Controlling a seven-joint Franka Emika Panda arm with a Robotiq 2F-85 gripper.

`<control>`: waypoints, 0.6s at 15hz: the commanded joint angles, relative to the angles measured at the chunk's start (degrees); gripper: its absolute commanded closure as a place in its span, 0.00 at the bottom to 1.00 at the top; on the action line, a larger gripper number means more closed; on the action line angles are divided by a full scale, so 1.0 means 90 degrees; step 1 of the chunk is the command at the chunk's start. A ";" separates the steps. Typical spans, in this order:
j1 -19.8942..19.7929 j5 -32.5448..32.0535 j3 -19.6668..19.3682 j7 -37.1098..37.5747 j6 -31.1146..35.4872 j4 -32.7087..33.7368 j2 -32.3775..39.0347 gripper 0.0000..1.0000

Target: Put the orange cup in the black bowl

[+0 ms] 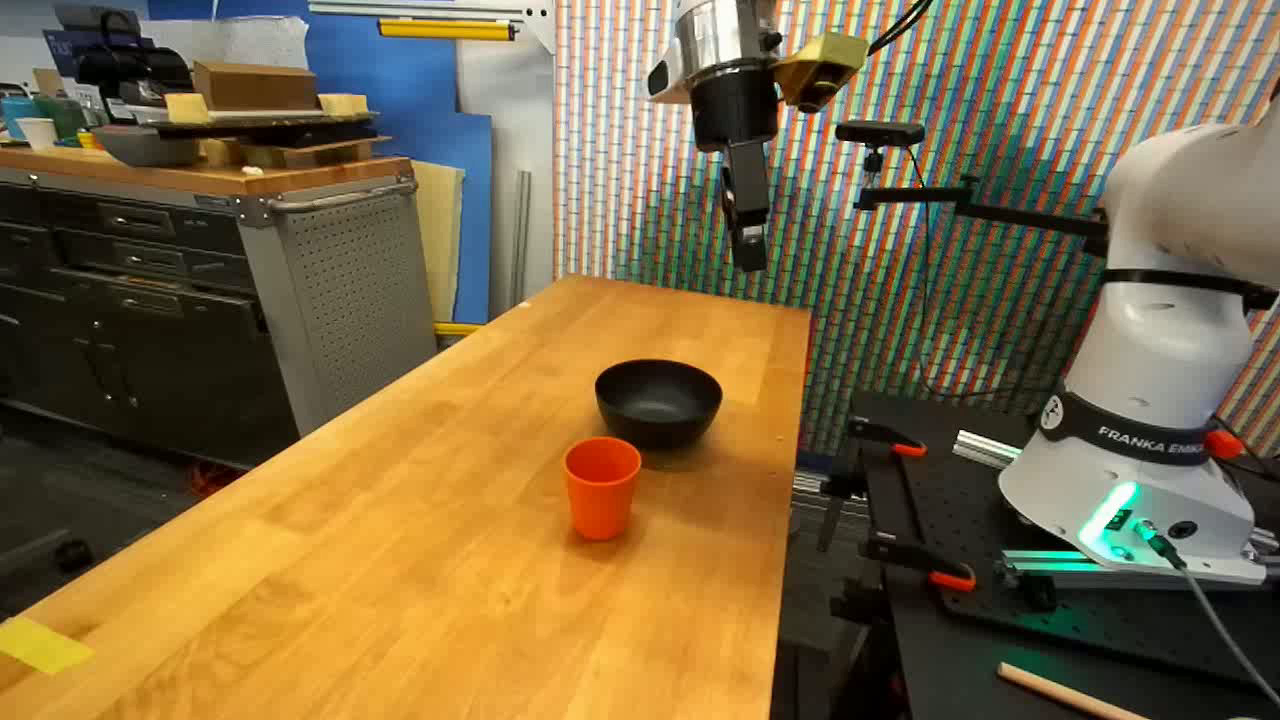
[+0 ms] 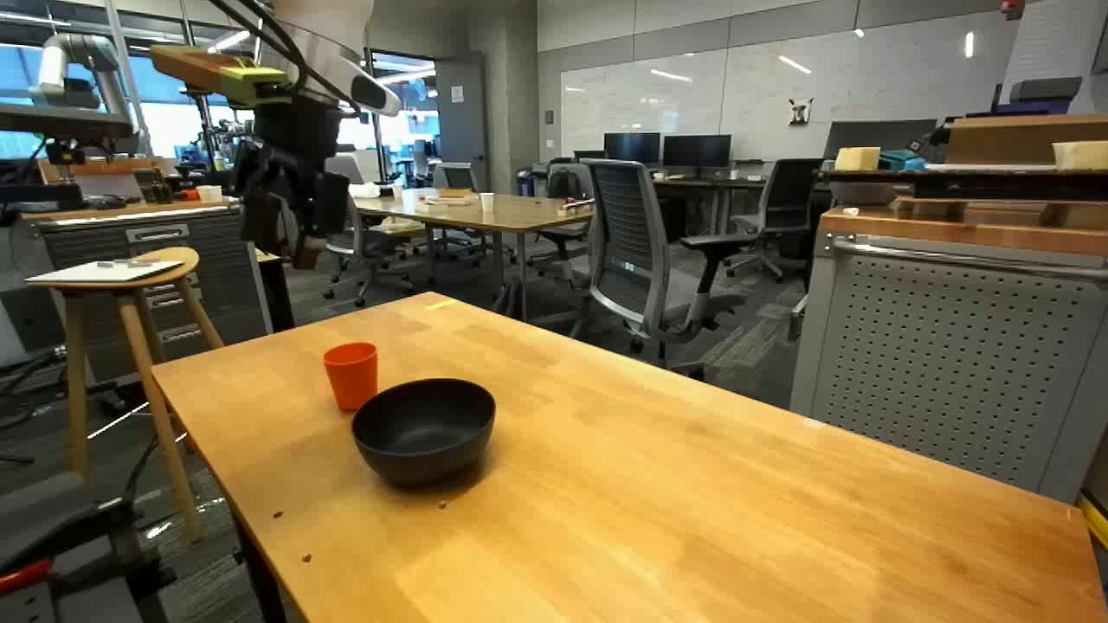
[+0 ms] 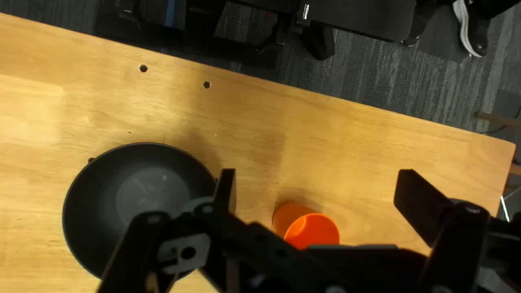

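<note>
The orange cup [image 1: 601, 492] stands upright on the wooden table, beside the black bowl [image 1: 658, 408]. In an exterior view, the cup [image 2: 351, 377] and the bowl [image 2: 422, 437] also show close together. The bowl looks empty inside. My gripper [image 1: 748, 245] is high above the table, apart from both things; it also shows in an exterior view [image 2: 296, 229]. In the wrist view, my gripper [image 3: 317, 179] is open with wide-set fingers. The cup [image 3: 310, 231] shows between them, its lower edge hidden by the gripper body. The bowl [image 3: 142, 195] is partly hidden behind the left finger.
The wooden table [image 1: 430, 520] has a yellow tape strip [image 1: 42, 645] at one end. The robot base [image 1: 1130, 480] stands beside the table on a black mount. A metal cabinet [image 1: 340, 260] with boxes stands past the table's far side. A chair [image 2: 636, 251] stands behind.
</note>
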 commanded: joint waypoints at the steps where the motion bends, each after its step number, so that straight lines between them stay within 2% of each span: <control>1: -0.0096 0.0019 0.0092 -0.0016 -0.0012 0.0024 0.0002 0.00; 4: -0.0095 0.0019 0.0092 -0.0016 -0.0012 0.0043 0.0001 0.00; 6: -0.0106 -0.0470 0.0347 0.0690 0.0436 0.0103 0.0386 0.00; 9: -0.0042 -0.0780 0.0561 0.1235 0.0885 0.0286 0.1170 0.00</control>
